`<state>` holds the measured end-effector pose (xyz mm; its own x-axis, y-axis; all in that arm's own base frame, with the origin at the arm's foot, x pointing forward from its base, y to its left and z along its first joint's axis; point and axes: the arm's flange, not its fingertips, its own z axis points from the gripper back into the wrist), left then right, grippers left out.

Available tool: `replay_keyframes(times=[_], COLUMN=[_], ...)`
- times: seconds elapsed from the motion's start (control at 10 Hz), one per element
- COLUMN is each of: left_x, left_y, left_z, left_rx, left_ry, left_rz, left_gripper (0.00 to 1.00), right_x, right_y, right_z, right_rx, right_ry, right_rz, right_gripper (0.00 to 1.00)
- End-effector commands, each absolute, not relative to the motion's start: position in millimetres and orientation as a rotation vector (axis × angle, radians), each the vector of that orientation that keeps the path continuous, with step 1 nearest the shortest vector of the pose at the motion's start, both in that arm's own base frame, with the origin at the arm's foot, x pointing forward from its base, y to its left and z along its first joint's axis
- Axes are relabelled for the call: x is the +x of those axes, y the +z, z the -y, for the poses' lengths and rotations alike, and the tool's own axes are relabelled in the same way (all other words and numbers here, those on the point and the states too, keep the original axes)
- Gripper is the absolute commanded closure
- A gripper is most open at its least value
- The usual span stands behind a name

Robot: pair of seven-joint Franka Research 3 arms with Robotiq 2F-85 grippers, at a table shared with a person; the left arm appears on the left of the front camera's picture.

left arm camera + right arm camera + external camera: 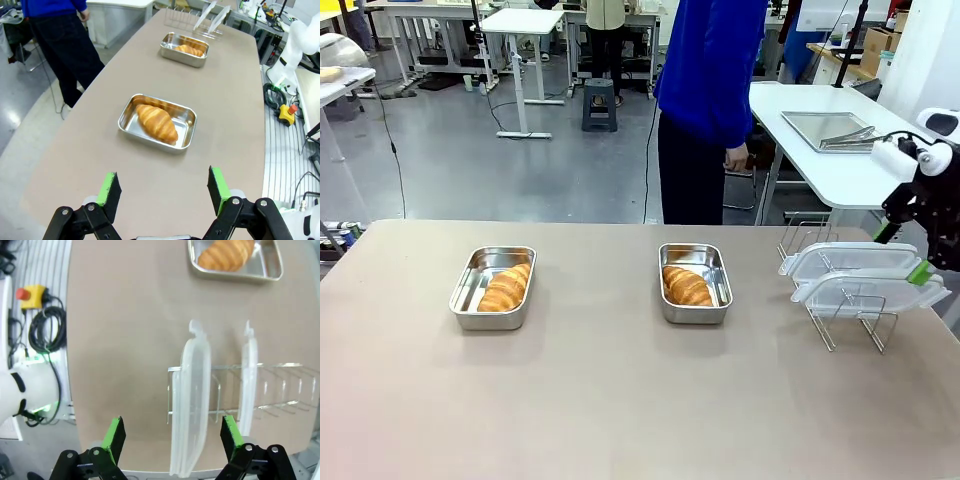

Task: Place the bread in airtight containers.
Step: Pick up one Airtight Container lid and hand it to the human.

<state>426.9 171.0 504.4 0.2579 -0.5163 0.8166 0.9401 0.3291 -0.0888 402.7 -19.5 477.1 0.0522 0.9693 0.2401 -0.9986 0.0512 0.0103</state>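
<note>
The right gripper's [172, 427] fingers stand wide apart, holding nothing, with the end of one lid [192, 405] between the green pads and touching neither. The second lid [248, 380] stands on edge beside it, both slotted in the wire rack [290, 385] by the worktop's [620, 400] right edge. The left gripper's [163, 177] fingers are also spread and empty, above bare surface at the worktop's left end. The left croissant [507, 288] lies inside the left pan [466, 290], left of centre; the right croissant [686, 287] lies inside the right pan [720, 272], near the middle. Both pans are uncovered. A person [710, 70] in a blue top stands beyond the far edge
</note>
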Motion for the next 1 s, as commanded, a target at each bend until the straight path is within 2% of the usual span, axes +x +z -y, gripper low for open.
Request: replay_keyframes(times=[0.0,0.8,0.9], left_x=[425,425,425], left_y=[505,505,505], left_z=[-171,-171,-171], left_rx=[-0.659,-0.659,-0.659], left_ry=[-1.108,-1.108,-1.108], left_rz=[0.775,0.775,0.775], left_gripper=[0.09,0.09,0.09], right_x=[392,398,399], right_y=[467,434,434], right_z=[13,9,8], right_rx=[0.132,-0.022,-0.031], right_ry=[1.465,1.491,1.496], right_rz=[0.135,0.155,0.163], right_gripper=[0.0,0.0,0.52])
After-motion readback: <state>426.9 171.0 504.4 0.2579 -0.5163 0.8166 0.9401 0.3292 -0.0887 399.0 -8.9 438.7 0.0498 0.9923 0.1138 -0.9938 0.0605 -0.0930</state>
